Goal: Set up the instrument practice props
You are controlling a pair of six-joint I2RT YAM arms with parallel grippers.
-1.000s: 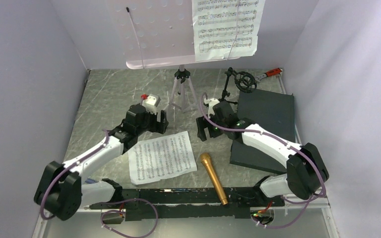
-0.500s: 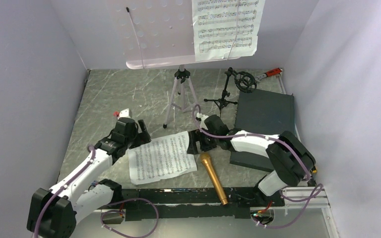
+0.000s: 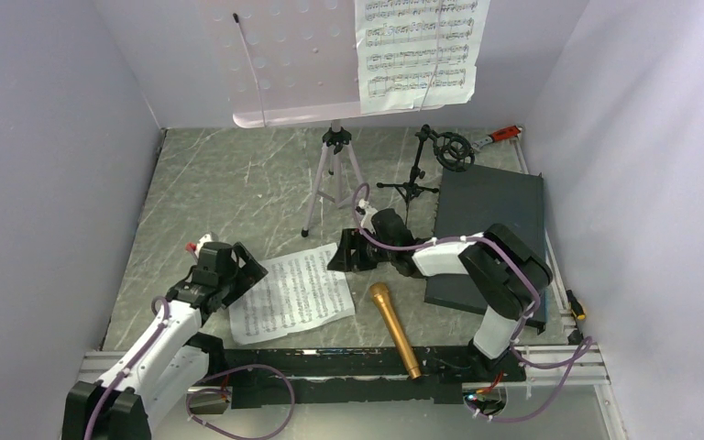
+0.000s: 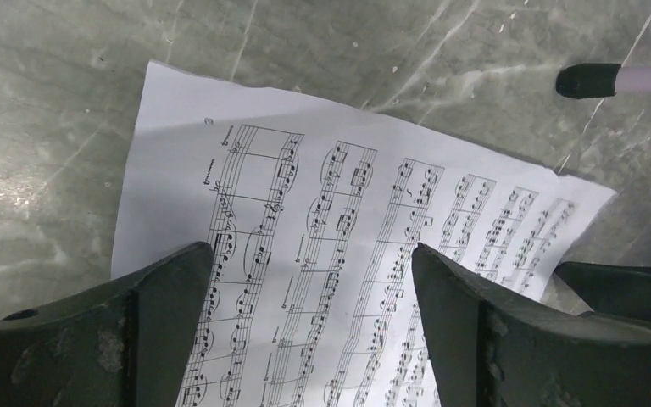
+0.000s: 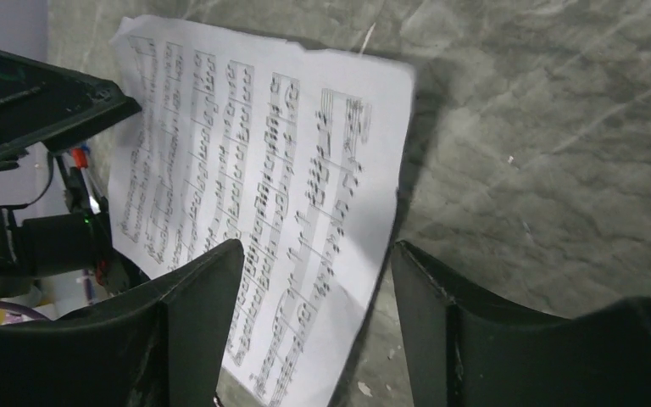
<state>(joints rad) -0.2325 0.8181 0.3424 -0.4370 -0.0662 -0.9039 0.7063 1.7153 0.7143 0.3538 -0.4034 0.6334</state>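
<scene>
Top external, left fingers (image 4: 161,322) and right fingers (image 5: 195,331) spread empty over sheet (image 3: 293,295), microphone (image 3: 394,328) beside.

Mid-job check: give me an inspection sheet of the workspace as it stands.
Surface: grey marbled table.
Job's things: music stand upright, printed sheet on its desk; loose sheet flat on table; microphone lying beside it; mic stand upright, ring empty.
Clutter: dark slab; wrench at back right.
Grippers: left gripper open over loose sheet; right gripper open over its opposite edge.
Cables: purple cables along both arms.
Surroundings: lilac walls on three sides.
</scene>
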